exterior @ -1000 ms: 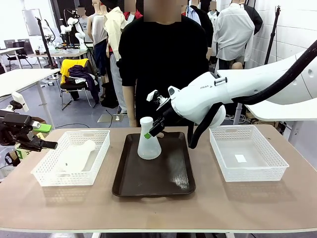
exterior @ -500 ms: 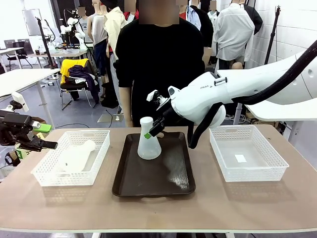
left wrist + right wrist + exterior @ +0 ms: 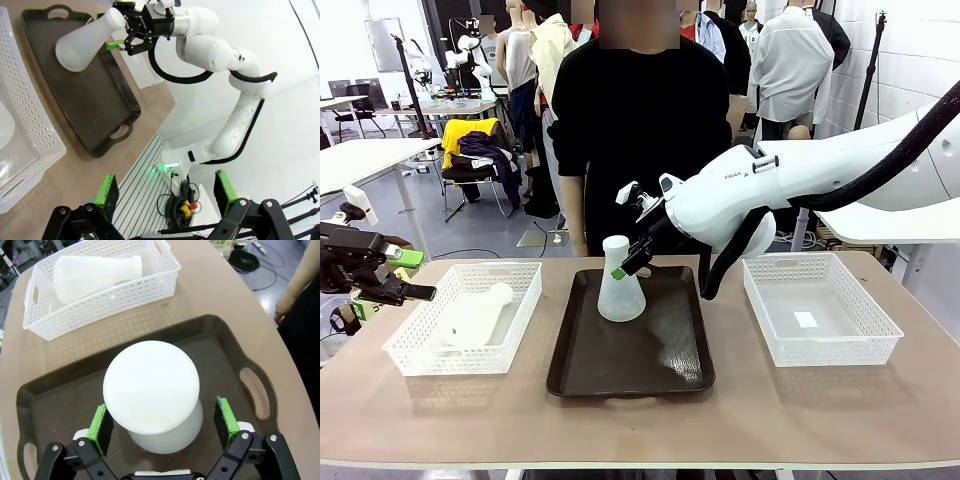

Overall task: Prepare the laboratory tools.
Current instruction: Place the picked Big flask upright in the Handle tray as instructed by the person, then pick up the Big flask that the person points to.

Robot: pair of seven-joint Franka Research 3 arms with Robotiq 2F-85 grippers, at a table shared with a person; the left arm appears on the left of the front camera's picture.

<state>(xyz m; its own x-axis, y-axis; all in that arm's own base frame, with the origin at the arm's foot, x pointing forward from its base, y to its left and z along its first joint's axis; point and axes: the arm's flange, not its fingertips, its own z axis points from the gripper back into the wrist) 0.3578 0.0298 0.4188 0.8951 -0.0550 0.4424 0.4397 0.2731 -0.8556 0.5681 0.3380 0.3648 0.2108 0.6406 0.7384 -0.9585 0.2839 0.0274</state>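
Upright flask (image 3: 620, 282) first: it stands on its broad base in the far-left part of the dark tray (image 3: 630, 372), long axis vertical, narrow neck pointing straight up. From the right wrist view the flask (image 3: 151, 390) shows as a round white top, looked at from directly above.

And there's the right hand (image 3: 625, 262), reaching in from the right and straddling that neck. Its jaws are spread wide, one green pad (image 3: 100, 427) on each side of the flask, nothing squeezed. Whether a pad brushes the plastic, I cannot tell. The left wrist view catches it side on: the right hand (image 3: 131, 34) sits around the neck of the flask (image 3: 85, 40).

Now the second flask (image 3: 475, 315). It lies on its side in the left basket (image 3: 420, 352), long axis flat, neck aimed toward the far side and the tray, base toward the near-left corner. The right wrist view shows it (image 3: 95, 275) too, across the basket (image 3: 45, 325).

Out at the left edge, the left hand (image 3: 415, 275) hovers beside that basket, off the bench, jaws wide and empty. Its own camera shows both green pads (image 3: 109, 192) well apart with nothing between them.

On the right, the right basket (image 3: 820, 345) sits beside the tray on the bench (image 3: 640, 430). A person (image 3: 640, 130) in black stands at the far side.
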